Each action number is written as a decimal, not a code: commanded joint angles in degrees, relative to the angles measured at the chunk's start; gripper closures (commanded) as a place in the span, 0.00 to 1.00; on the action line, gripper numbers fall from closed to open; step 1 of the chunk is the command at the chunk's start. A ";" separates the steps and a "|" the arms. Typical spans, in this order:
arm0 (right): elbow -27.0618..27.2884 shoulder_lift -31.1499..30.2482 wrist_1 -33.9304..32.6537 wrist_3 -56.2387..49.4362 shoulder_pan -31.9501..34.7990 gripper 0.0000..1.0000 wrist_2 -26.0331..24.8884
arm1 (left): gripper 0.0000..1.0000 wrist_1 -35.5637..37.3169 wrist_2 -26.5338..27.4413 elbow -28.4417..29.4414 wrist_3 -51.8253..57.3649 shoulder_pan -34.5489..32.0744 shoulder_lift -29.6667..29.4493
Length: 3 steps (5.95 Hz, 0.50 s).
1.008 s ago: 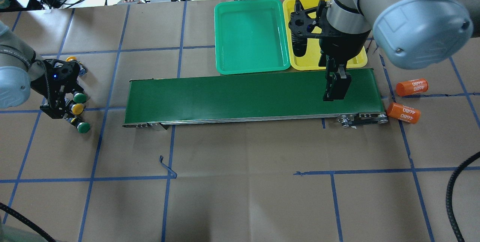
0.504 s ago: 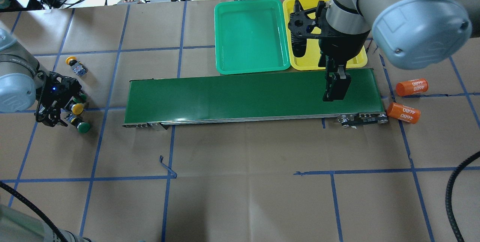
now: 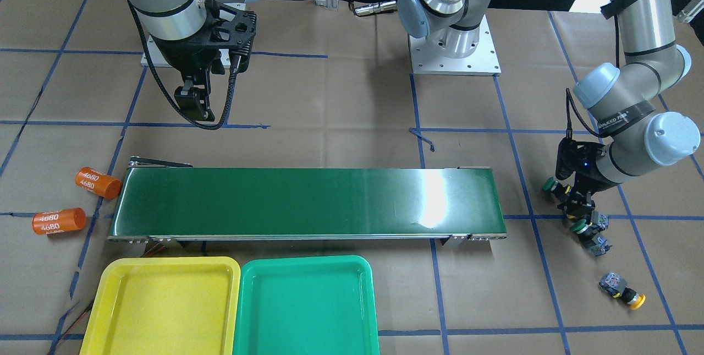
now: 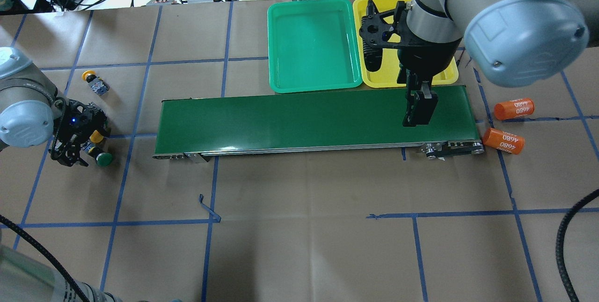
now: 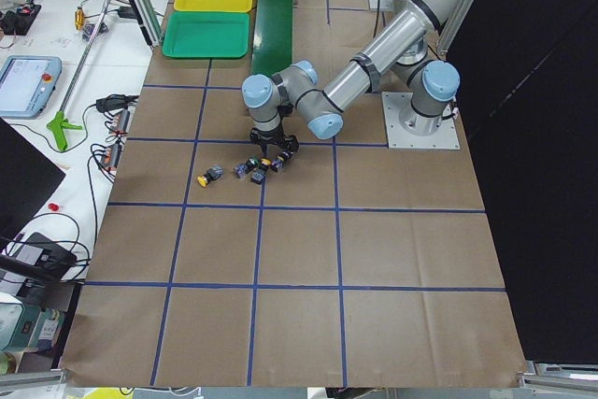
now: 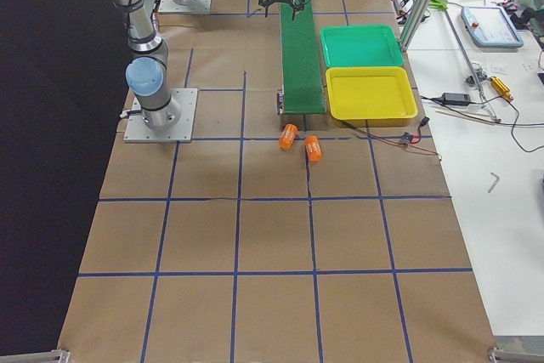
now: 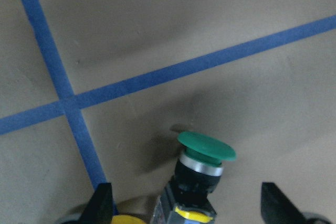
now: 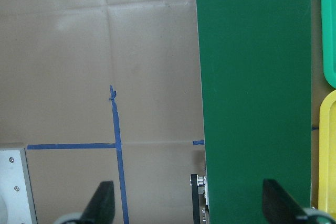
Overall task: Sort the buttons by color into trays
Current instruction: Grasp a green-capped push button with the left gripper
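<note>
The left gripper (image 7: 189, 205) hangs with its fingers spread wide over three buttons (image 3: 578, 227) lying close together, with little room between them. A lone yellow button (image 4: 92, 81) lies apart on bare paper. The conveyor belt (image 4: 304, 117) lies across the straight way to the green tray (image 4: 311, 87) — and the right arm (image 4: 430, 35) hangs high, clear of the yellow tray (image 4: 381, 79).
</note>
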 commanded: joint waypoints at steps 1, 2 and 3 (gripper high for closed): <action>-0.09 0.00 0.00 0.11 0.00 0.00 0.12 | 0.17 0.64 0.52 -0.61 0.13 0.03 -0.18; 0.00 0.00 0.00 0.11 0.00 0.00 0.12 | 0.68 1.07 0.61 -0.70 0.39 -0.06 -0.18; 0.00 0.00 0.09 0.02 0.00 0.00 0.12 | 0.95 1.17 0.70 -0.70 0.31 -0.06 0.00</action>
